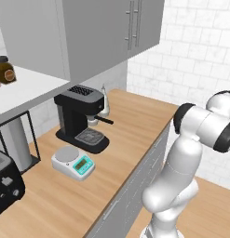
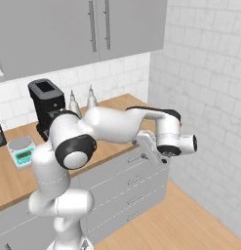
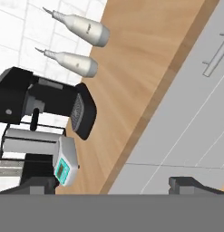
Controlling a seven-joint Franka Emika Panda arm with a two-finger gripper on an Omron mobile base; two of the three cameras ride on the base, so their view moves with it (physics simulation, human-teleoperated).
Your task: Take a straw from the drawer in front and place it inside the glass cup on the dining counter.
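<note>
My gripper [image 2: 147, 145] hovers just off the front edge of the wood worktop, close to the top drawer [image 2: 117, 168] of the grey cabinet stack. The drawer is shut, its slim bar handle [image 2: 136, 157] just below the hand. In the hand view the gripper [image 3: 114, 186] is open, its two dark fingertips [image 3: 190, 183] far apart with nothing between them. Beyond them lie grey drawer fronts [image 3: 195, 104] and a bar handle [image 3: 218, 53]. The straw is hidden. The glass cup and the dining counter are out of view.
On the worktop [image 1: 135, 135] stand a black coffee machine [image 1: 81, 118], a white kitchen scale [image 1: 73, 162], a dark toaster [image 1: 4, 181] and two pale shakers [image 2: 82, 103]. Grey wall cabinets [image 1: 102, 32] hang above. A tiled wall [image 2: 210, 97] closes the right side.
</note>
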